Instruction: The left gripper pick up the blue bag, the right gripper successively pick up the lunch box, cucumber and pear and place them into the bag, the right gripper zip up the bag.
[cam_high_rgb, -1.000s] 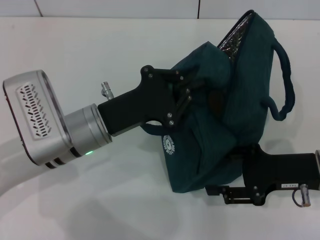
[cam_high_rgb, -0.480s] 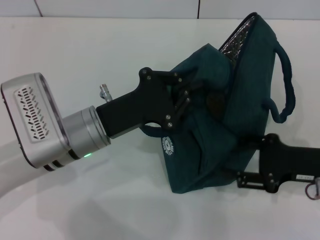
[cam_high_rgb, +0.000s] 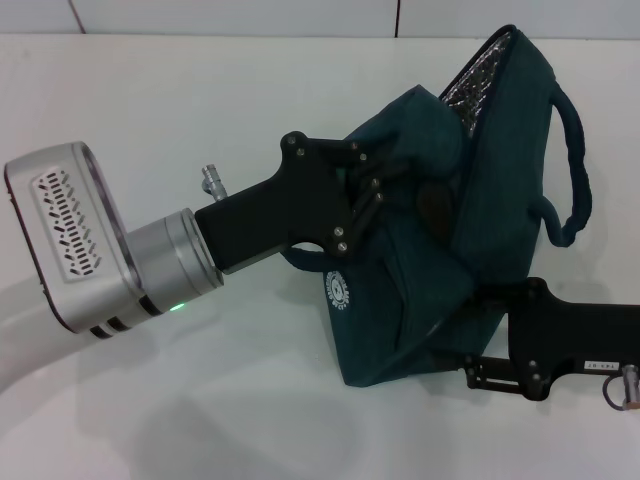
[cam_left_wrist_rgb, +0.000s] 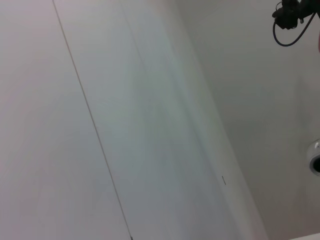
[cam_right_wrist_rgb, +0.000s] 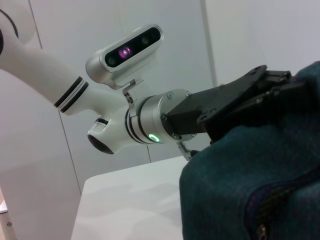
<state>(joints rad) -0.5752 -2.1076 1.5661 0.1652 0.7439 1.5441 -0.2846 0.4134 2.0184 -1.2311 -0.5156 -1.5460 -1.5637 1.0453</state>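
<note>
Bag: blue bag (cam_high_rgb: 470, 230) hangs pinched in my left gripper (cam_high_rgb: 365, 195), its mouth partly unzipped.
Right gripper (cam_high_rgb: 480, 310): pushed back in under the bag; grip unclear.
Meaning: zipping unfinished.

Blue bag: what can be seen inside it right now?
Through the blue bag's open top only silver quilted lining shows. The fabric hides any contents. The left gripper pinches its side; the right gripper sits at its lower edge.

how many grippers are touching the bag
2: the left gripper grips the bag's upper side; the right gripper is at its lower edge, fingers hidden.
</note>
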